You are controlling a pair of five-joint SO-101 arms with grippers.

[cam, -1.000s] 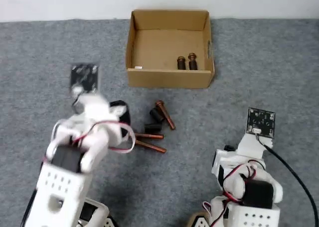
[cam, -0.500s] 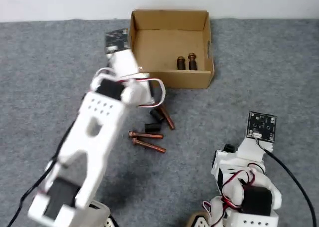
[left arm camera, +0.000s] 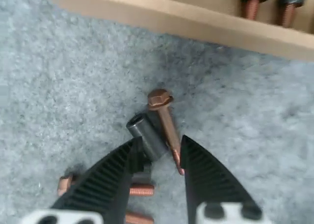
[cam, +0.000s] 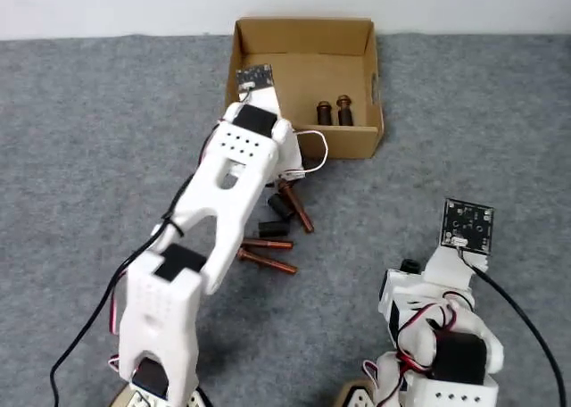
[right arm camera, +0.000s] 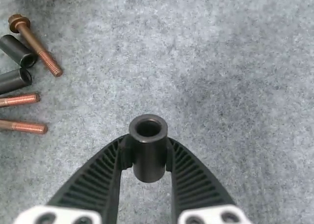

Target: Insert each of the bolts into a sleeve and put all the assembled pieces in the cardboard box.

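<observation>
Left gripper open, straddles bolt and loose sleeve. Bolt long axis runs along my fingers, head toward box. Right gripper clamps other sleeve.

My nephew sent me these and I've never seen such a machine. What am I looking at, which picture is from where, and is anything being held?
These are two small white robot arms on a grey carpet. One picture looks down from above; the other two come from a camera on each arm's wrist. The left gripper is open, with a black sleeve and the end of a copper bolt between its jaws, near the cardboard box. The right gripper clamps another sleeve. More loose bolts lie on the carpet, and two assembled pieces sit in the box.
</observation>
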